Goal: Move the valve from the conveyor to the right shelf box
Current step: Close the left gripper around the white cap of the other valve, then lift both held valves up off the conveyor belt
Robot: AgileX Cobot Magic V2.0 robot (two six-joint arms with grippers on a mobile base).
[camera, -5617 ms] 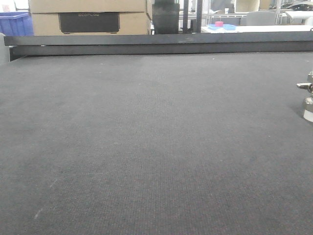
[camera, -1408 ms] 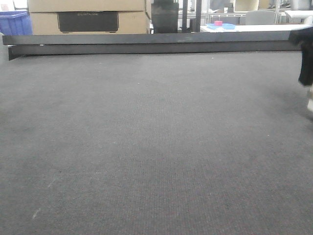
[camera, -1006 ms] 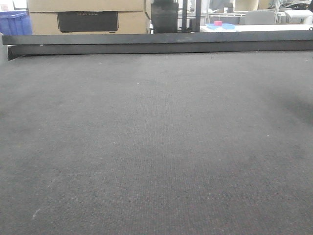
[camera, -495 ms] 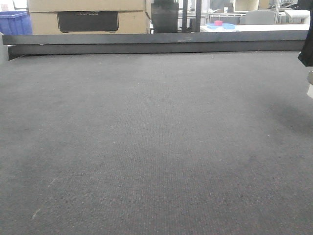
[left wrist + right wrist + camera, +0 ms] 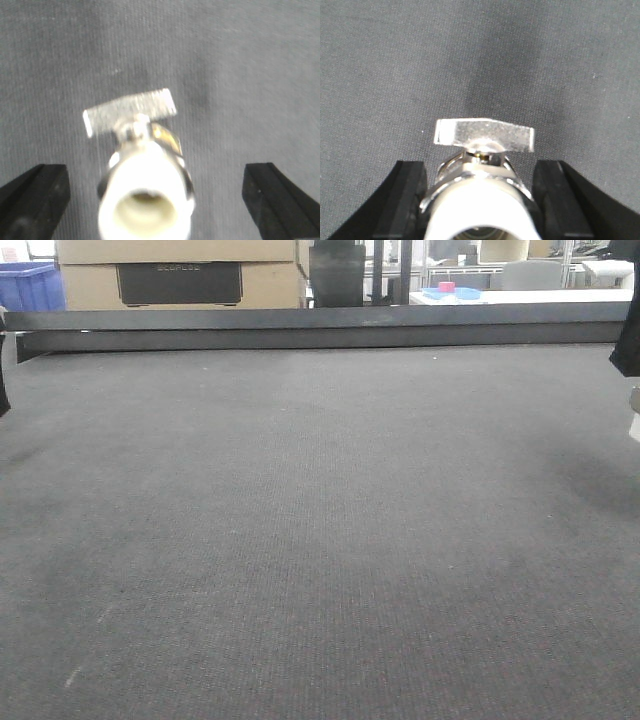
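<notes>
1. New since the frame half a second ago: a dark sliver [image 5: 3,375] has come in at the left edge of the front view, over the wide, dark grey woven conveyor belt [image 5: 320,540]. I take it for part of the left arm. The long dark metal rail [image 5: 320,328] and the black shape [image 5: 630,340] at the right edge stand as they did.
2. Right gripper [image 5: 480,172]: its black pads are closed against both flanks of the small shiny silver valve with a flat handle and white cylindrical base [image 5: 482,200], so it has hold of it. In the front view only a scrap of that valve shows, at the right edge beneath the black shape. Whether it has left the belt I cannot tell.
3. Left gripper [image 5: 155,167]: spread wide and holding nothing. A second fitting [image 5: 142,195] of the same silver and white kind, blurred, sits between the fingertips and well clear of both.
4. Meaning: the pick on the right looks secured, so the lift and the carry to the right shelf box — not in view — should come next. The left arm appears to be lining up on its own piece.
</notes>
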